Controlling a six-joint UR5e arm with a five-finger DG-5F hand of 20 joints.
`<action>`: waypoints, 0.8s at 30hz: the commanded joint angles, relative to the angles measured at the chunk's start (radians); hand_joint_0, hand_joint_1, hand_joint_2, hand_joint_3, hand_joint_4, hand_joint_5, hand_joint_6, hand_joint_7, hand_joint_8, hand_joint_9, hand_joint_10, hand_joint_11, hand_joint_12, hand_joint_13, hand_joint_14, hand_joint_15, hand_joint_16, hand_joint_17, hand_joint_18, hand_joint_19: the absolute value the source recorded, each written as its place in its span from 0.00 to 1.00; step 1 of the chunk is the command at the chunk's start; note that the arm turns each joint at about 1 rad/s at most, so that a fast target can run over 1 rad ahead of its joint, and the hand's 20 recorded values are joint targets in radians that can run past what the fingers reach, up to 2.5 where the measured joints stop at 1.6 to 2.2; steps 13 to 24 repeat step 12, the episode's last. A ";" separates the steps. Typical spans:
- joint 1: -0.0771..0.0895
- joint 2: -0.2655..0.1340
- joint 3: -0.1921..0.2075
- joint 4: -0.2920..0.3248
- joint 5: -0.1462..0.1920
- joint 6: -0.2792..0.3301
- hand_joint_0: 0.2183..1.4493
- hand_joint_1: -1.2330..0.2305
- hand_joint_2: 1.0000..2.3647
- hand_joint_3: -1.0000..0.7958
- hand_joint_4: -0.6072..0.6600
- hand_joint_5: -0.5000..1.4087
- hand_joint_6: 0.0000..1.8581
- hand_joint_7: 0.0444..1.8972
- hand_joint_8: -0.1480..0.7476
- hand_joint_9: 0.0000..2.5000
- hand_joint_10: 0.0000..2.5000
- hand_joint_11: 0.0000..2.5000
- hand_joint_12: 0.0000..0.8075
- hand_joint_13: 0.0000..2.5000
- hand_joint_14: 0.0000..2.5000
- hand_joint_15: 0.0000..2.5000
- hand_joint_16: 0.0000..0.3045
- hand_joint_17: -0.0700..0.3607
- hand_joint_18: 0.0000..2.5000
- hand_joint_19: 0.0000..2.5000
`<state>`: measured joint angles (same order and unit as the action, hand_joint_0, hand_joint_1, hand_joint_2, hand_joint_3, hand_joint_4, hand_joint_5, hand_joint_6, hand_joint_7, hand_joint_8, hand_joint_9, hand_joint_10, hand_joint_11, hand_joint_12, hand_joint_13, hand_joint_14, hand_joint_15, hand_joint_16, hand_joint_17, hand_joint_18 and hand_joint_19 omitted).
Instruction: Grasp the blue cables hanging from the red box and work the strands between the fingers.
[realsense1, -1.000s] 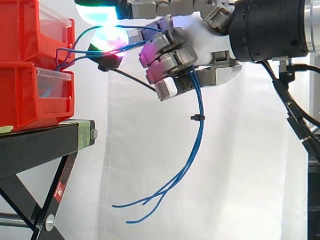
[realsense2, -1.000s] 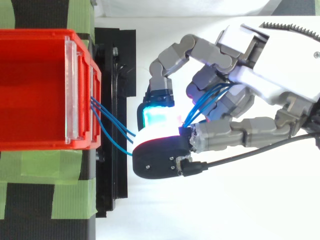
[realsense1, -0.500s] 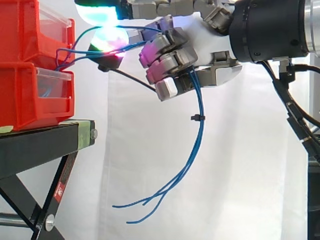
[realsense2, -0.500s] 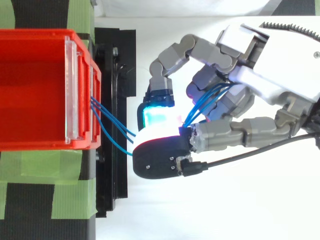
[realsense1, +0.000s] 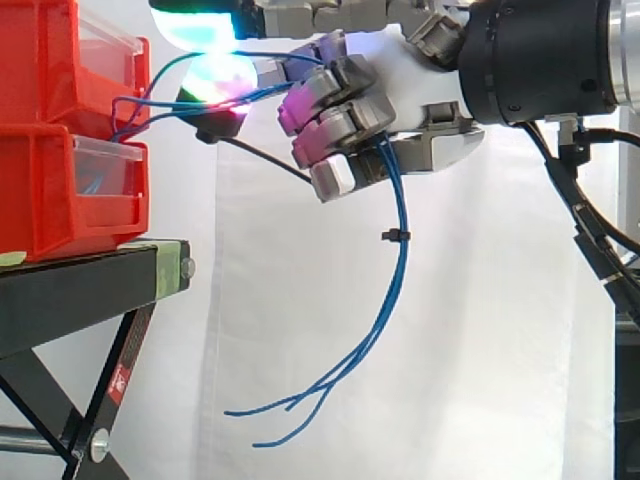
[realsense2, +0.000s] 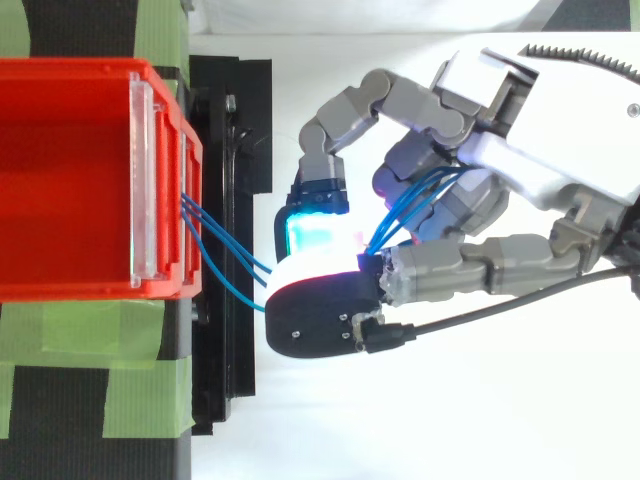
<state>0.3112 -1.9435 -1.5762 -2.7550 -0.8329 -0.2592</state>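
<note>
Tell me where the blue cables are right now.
In the side view the blue cables leave the red bins at left, pass through the curled fingers of the hand at top centre, then hang loose below it.

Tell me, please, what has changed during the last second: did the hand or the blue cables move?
Nothing visibly changed. The hand stays shut on the blue cables, which run from the red box through its curled fingers and hang loose below.

Bright blue cables (realsense1: 403, 265), red bins (realsense1: 40, 190), black stand (realsense1: 80, 290), green tape (realsense2: 130, 380), grey hand (realsense2: 500, 130), cyan and magenta pads (realsense2: 312, 232)
</note>
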 joint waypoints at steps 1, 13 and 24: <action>0.000 0.000 -0.001 0.000 0.000 0.000 0.56 0.32 0.17 0.69 0.39 0.31 0.81 0.66 0.79 0.75 1.00 1.00 0.86 0.84 1.00 0.73 0.84 0.61 1.00 0.31; -0.001 0.000 -0.001 0.000 0.000 0.000 0.56 0.32 0.17 0.69 0.39 0.31 0.81 0.67 0.79 0.75 1.00 1.00 0.86 0.84 1.00 0.73 0.84 0.61 1.00 0.31; -0.001 0.000 -0.001 0.000 0.000 0.000 0.56 0.32 0.17 0.69 0.39 0.31 0.81 0.67 0.79 0.75 1.00 1.00 0.86 0.84 1.00 0.73 0.84 0.61 1.00 0.31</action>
